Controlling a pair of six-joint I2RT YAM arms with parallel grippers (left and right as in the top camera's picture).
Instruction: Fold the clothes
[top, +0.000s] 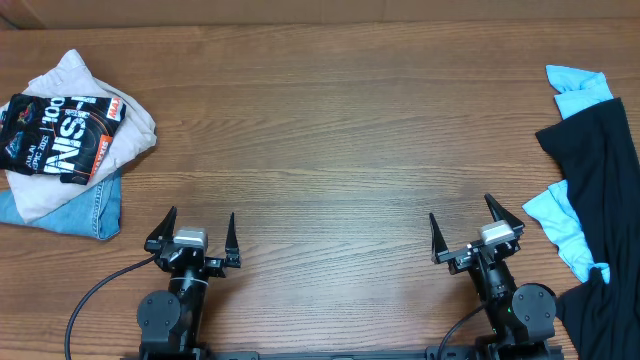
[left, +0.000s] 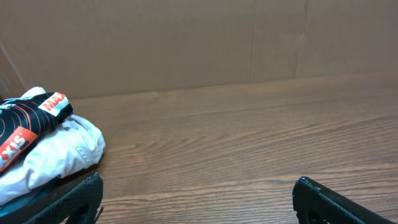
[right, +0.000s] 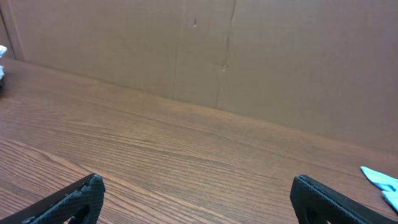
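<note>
We find the left end effector (top: 200, 216) and right end effector (top: 461, 209) fully spread and empty over the brown wooden surface (top: 330, 130), folded black printed jersey (top: 60, 135) stacked at left, loose black garment (top: 600, 165) at right.

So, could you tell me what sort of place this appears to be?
Probably a robotics lab bench: a wood-grain table backed by plain cardboard-like panels, a left arm and right arm mounted at its near edge, and a clothes stack and loose garments at its ends.

Overhead straight down; wrist views low, forward.
</note>
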